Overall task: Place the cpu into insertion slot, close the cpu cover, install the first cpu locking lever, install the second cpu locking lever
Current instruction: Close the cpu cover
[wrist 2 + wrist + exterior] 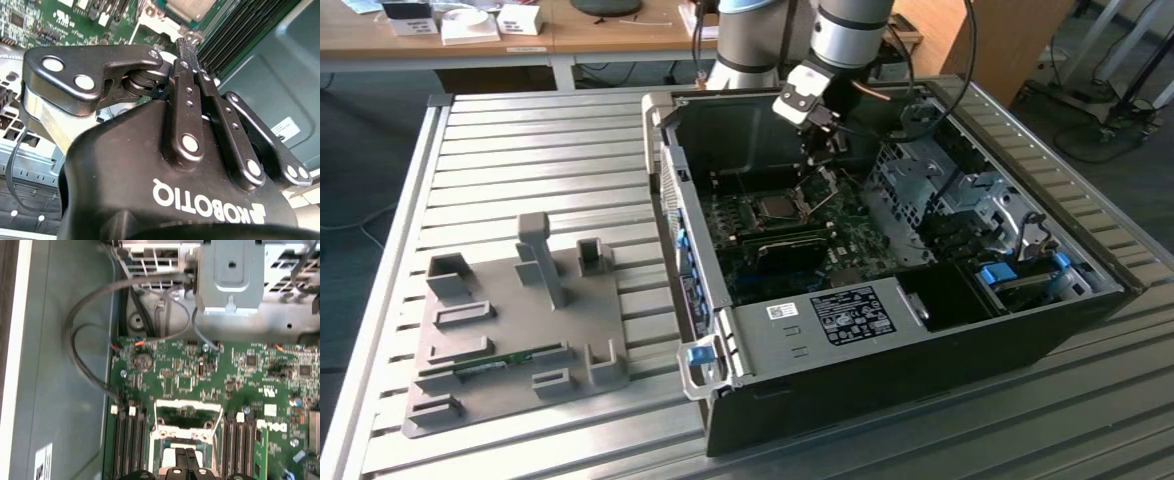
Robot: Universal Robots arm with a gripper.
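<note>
On the slatted metal table (520, 160) sits the open computer case (921, 360), and the arm (854, 30) reaches down into it. Off to the exterior view's left, a grey plastic holder (507, 330) lies well apart from the case. Inside, the green board (250, 385) lies flat on the case floor. The gripper (825, 162) hangs just over the socket area, its fingers (182, 75) pressed together, tips side by side in both wrist views. Nothing is nipped between them. The cpu cover (819, 190), a thin silvery frame with a square window, stands tilted up off the insertion slot (750, 205), right at the fingertips. And the cpu (775, 207), a flat silvery-grey square, lies in that slot.
</note>
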